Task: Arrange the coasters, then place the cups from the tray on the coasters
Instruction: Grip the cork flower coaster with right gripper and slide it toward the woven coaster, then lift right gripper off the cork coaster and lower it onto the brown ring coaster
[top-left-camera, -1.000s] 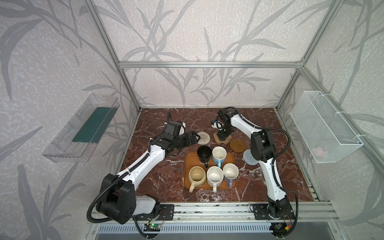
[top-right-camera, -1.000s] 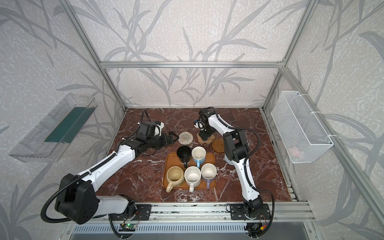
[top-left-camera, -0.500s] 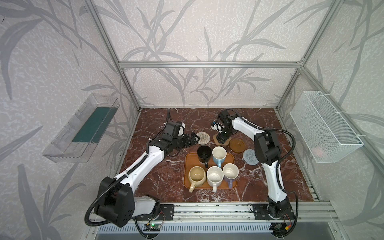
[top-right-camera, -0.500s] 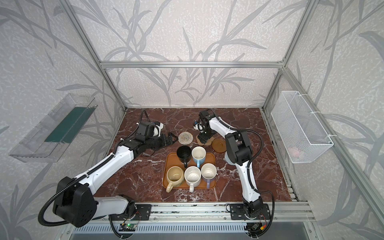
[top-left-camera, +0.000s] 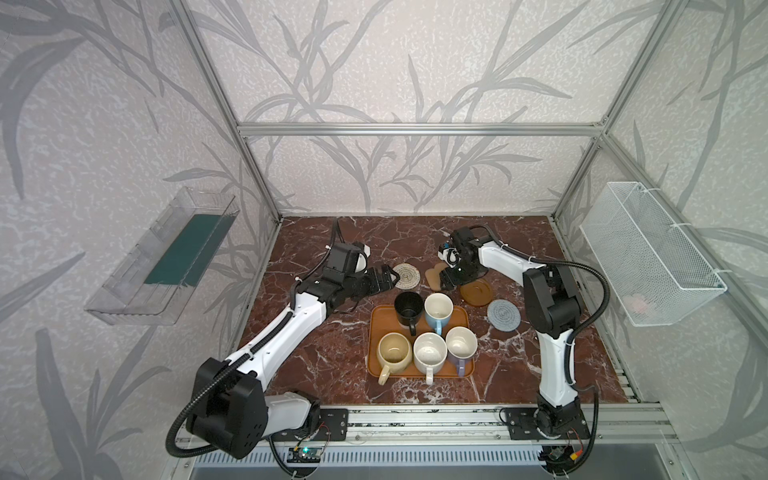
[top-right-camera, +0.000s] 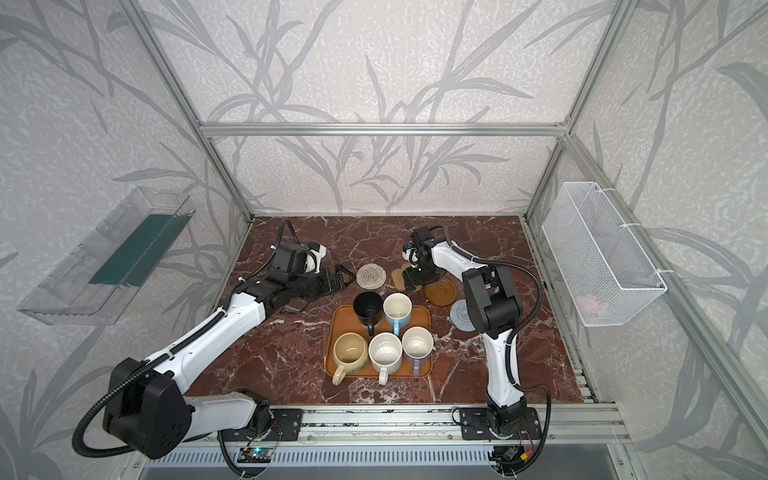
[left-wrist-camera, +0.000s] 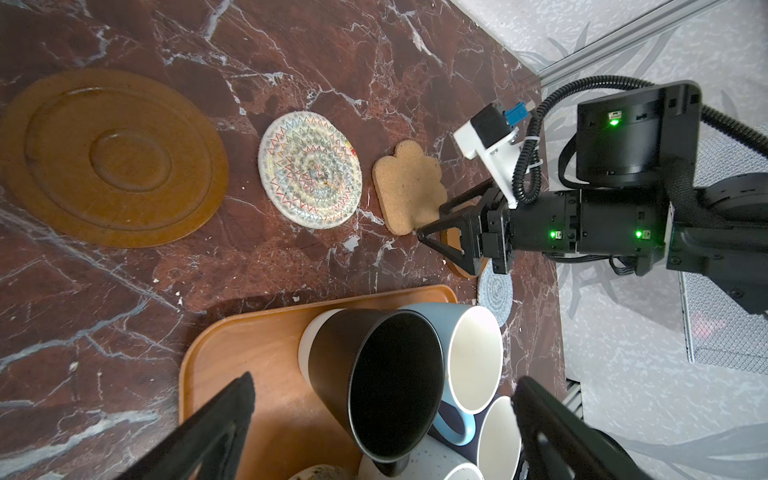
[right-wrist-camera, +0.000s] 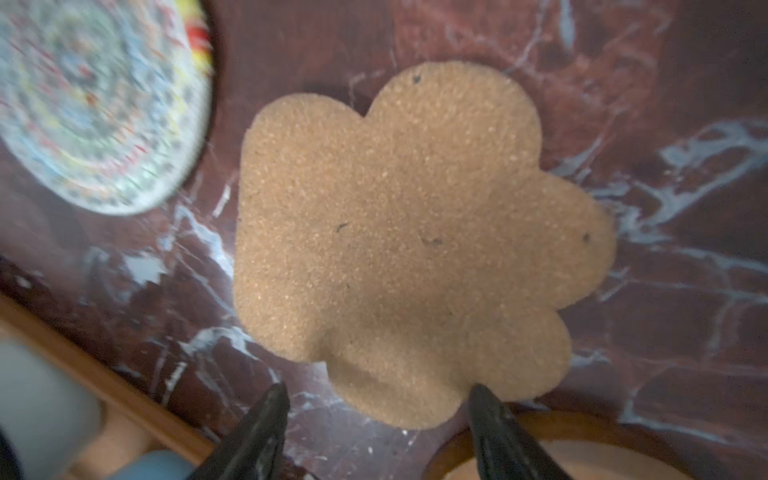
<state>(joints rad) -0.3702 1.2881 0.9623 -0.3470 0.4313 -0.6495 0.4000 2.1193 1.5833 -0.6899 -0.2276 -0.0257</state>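
Handling the flower coaster (right-wrist-camera: 395, 232): judged light and stiff, but crumbly at the edges. It lies thin and flat, so it is hard to get under. A pinch on one lobe, or a slide, looks safest.
Place: it lies on the worktop (top-left-camera: 332, 353), between the beige woven coaster (left-wrist-camera: 309, 168) and a brown disc coaster (top-left-camera: 477, 292), just behind the tray (top-left-camera: 380, 322).
Right tool (right-wrist-camera: 378, 399): jaws apart, tips low on either side of one lobe, with no pinch visible.
Left tool (top-left-camera: 384, 277): jaws spread wide and holding nothing, near the black cup (top-left-camera: 408, 307).
Cork surface: grainy tan with a few dark specks, a scalloped outline and a blunt cut edge.
Woven coasters: the beige one is coiled, with coloured zigzag stitching. The grey-blue woven coaster (top-left-camera: 503, 315) sits off the tray's right side. Both are judged soft, bendy and grippy.
Brown discs: smooth and wood-like, with turned rings. They are judged rigid and likely to skate. The second brown disc (left-wrist-camera: 112, 158) shows only in the left wrist view.
Cups (top-left-camera: 430, 354): five glazed mugs stand upright and crowded together on the tray. They are judged heavier, slick and breakable, and are best taken by the wall at the rim or by the handle.
Tray: smooth orange-brown, with a low rim and rounded corners.
Worktop: polished dark red marble pattern with white veins.
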